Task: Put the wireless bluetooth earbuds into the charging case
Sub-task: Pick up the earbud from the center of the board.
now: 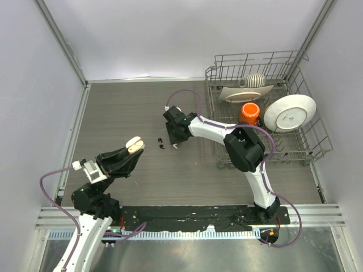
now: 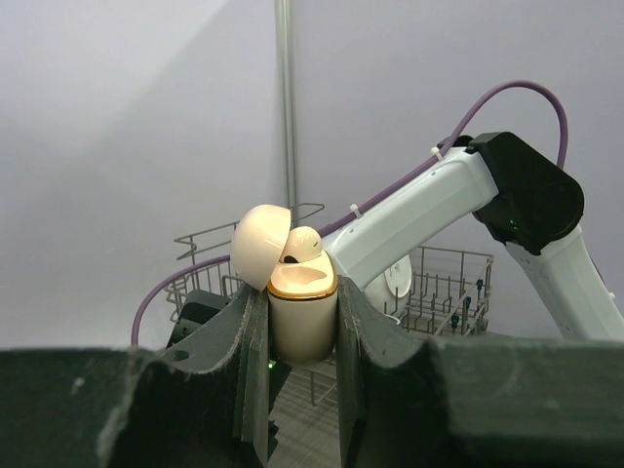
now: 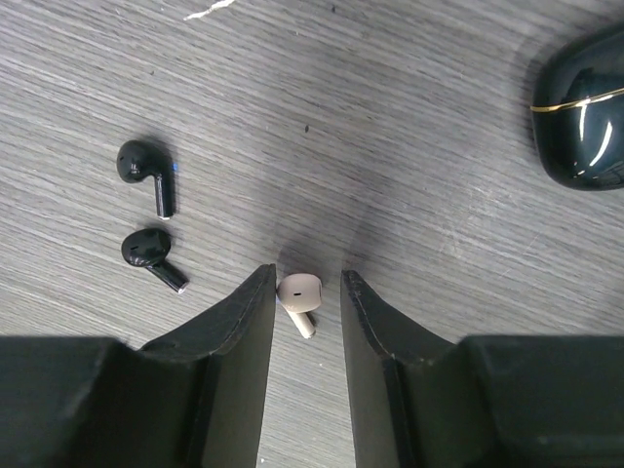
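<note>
Gripping open case (image 2: 302, 336) in left claw (image 2: 300, 307), one bud (image 2: 304, 244) apparently seated. Straddling second white bud (image 3: 298, 292) with right claw (image 3: 307, 297), slightly open; black pair (image 3: 142, 162) beside it outstanding.

i log: light case (image 2: 302, 317) cream, gold rim; seated earbud (image 2: 304, 244) cream. loose earbud (image 3: 298, 291) cream too. first dark earbud (image 3: 144, 161) glossy black with a blue dot, second dark earbud (image 3: 146, 250) plain black. dark case (image 3: 583, 107) near-black, gold seam. table (image 3: 409, 127) grey wood grain. cup (image 1: 249, 112) orange, mug (image 1: 254, 80) dark-striped white, plate (image 1: 289, 112) white. cable (image 2: 517, 84) purple.
</note>
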Robot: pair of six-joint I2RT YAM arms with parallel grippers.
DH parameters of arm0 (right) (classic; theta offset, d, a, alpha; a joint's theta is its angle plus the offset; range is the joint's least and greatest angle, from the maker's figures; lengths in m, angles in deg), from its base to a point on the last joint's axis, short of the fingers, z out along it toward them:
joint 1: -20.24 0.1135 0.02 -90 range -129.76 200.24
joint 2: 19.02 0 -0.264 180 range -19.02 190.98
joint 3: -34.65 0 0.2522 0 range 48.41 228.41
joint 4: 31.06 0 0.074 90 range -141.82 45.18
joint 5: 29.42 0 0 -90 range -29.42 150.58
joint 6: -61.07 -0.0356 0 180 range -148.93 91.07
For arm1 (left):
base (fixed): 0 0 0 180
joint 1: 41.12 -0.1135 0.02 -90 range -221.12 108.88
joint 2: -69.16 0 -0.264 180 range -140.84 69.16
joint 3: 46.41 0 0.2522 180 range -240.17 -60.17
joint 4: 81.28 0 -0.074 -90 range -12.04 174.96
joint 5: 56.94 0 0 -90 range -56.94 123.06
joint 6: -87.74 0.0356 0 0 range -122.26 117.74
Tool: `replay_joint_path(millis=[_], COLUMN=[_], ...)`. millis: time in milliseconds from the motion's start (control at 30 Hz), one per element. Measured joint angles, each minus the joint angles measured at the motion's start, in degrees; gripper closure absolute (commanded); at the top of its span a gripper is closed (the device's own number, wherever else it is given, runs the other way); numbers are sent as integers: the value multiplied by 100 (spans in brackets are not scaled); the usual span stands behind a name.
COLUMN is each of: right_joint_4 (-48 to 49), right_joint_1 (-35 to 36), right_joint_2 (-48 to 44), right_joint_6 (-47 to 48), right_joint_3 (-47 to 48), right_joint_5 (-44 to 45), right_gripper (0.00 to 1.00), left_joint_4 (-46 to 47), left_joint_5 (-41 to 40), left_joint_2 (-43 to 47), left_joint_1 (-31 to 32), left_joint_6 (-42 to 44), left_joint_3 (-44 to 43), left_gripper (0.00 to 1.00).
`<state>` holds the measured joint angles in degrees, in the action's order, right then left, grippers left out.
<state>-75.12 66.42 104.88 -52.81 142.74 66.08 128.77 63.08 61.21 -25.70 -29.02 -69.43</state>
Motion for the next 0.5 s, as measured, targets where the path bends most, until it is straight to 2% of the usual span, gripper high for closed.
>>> replay_joint_path(millis=[500], right_joint_4=[-109], right_joint_1=[61], right_joint_2=[28], right_joint_6=[26], right_joint_3=[0], right_joint_5=[136], right_gripper=[65], left_joint_4=[-2], left_joint_5=[-39], left_joint_2=[79], left_joint_1=[0], left_joint_6=[-2], left_joint_3=[0], left_gripper=[100])
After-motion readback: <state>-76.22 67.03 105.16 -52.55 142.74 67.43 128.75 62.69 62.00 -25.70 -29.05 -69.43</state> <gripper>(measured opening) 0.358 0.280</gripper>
